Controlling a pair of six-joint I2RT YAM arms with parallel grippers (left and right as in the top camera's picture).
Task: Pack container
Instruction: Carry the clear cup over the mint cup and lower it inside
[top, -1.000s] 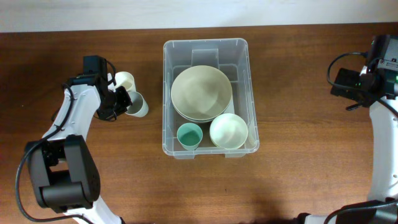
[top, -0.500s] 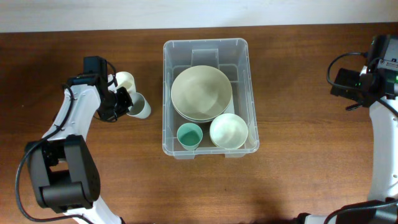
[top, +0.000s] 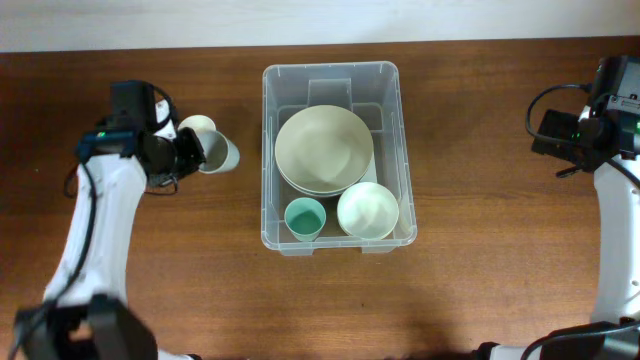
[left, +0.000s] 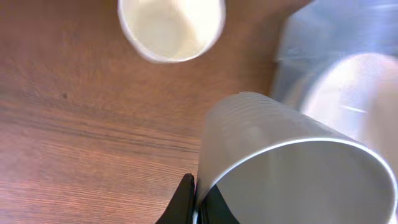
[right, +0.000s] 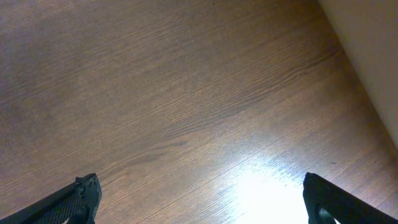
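No legible text anywhere.

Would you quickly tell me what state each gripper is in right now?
Left gripper: closed on the pale cup, which is tipped on its side.
Right gripper: open, holding nothing.

A dark brown wooden table with fine grain running left to right is seen filling nearly the whole overhead frame. Along the top edge a narrow off-white strip of wall is shown. In the right wrist view, a bright glare is cast on the wood at lower centre.
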